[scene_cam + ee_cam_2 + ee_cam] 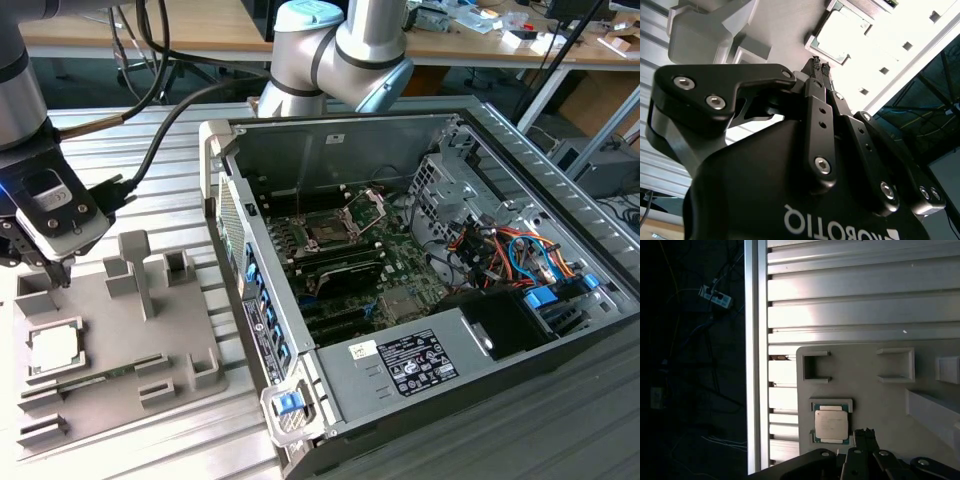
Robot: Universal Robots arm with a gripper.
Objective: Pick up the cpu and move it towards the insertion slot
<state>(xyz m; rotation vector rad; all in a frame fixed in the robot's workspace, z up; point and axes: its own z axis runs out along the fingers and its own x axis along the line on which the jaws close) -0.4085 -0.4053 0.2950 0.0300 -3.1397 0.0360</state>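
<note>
Hovers with the hand [866,434] closed on nothing, just beside the cpu [830,424] seated flat in a grey holder [875,400] on the tabletop [850,305]. Likely light, stiff, thin and fragile; best pinched by opposite edges.

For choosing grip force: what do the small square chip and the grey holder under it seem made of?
The small flat square cpu: pale silver top with soft sheen, likely metal; its green rim looks like circuit board. The flat grey holder tray: dull, even surface with moulded pockets, probably plastic.
</note>
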